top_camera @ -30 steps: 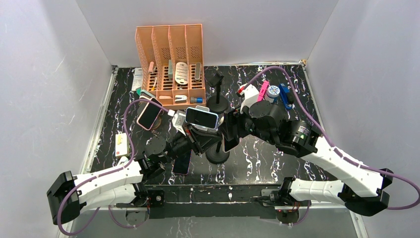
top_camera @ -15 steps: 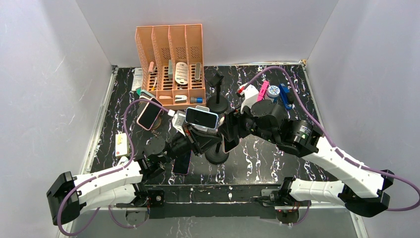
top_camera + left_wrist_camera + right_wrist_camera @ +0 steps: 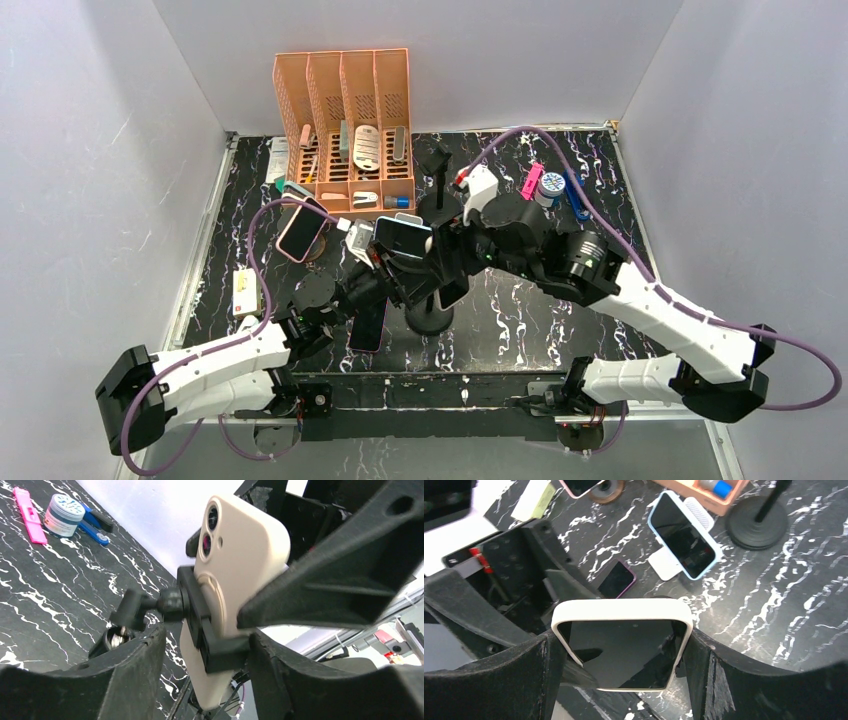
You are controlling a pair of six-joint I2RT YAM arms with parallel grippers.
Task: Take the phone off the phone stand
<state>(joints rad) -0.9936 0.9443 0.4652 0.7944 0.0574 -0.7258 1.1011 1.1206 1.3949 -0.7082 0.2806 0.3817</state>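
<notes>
Both side edges of the cream phone (image 3: 621, 630), seated in the phone stand (image 3: 430, 318) clamp, are pinched by the right gripper (image 3: 619, 652), while the left gripper (image 3: 205, 655) is spread loosely around that clamp.

Bright, even light with soft shadows; the close fingers (image 3: 125, 680) look fairly sharp in both wrist views.

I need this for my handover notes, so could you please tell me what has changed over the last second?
The right gripper, clamped on the cream phone, swung left with its arm, and the base of the black stand slid slightly left too. The left gripper opened its jaws around that stand. The orange rack and the pink phone stayed put.
</notes>
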